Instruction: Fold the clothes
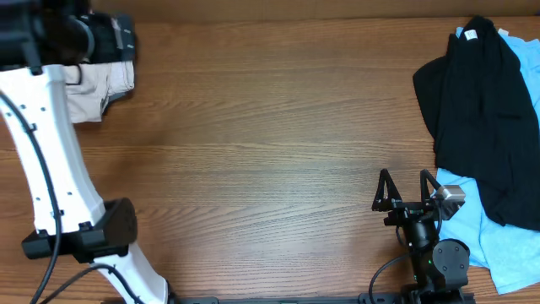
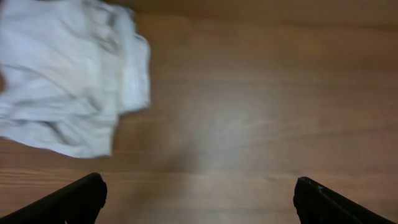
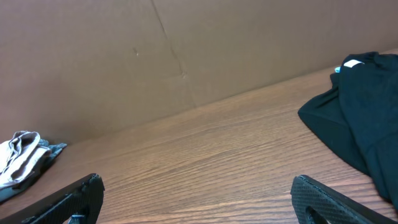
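Observation:
Folded pale beige shorts (image 1: 99, 91) lie at the table's far left corner, partly under my left arm; they also show in the left wrist view (image 2: 68, 81) and small in the right wrist view (image 3: 22, 158). My left gripper (image 2: 199, 199) is open and empty, hovering just to the right of the shorts; in the overhead view it is hidden by its own wrist. A black garment (image 1: 485, 110) lies over a sky-blue top (image 1: 494, 245) at the right; the black garment also shows in the right wrist view (image 3: 360, 118). My right gripper (image 1: 405, 187) is open and empty near the front edge, left of the sky-blue top.
The wooden table (image 1: 270, 152) is bare between the two piles. A brown cardboard wall (image 3: 155, 56) stands along the table's far edge. My left arm's white links (image 1: 51, 177) run down the left side.

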